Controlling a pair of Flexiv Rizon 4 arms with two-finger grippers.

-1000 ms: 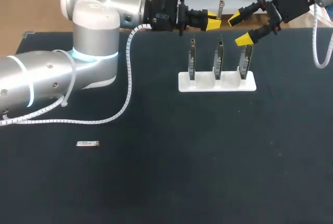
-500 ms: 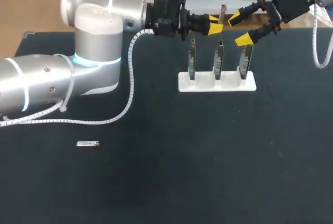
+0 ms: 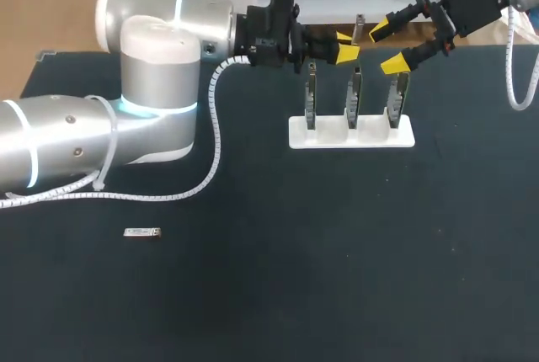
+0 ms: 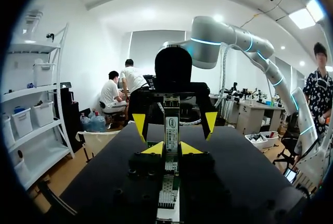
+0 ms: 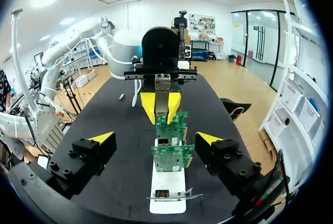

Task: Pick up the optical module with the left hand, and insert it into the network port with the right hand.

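Another module [image 3: 141, 232] lies flat on the tabletop [image 3: 269, 295] towards the robot's left and near edge, well apart from both arms. The left gripper [image 3: 346, 47] hangs closed over the cards [image 3: 354, 93] in the white stand [image 3: 351, 136], its tips only a little apart and holding the module. The right gripper [image 3: 386, 46] is spread wide just beyond it, empty. The pick is already done. The module looks like a small metal-cased bar, so it is probably light and stiff, with smooth sides. The best hold seems to be across its two long narrow sides, near the middle or rear end. That would leave the connector end free for the handover and insertion — and that end is probably the part most easily damaged.
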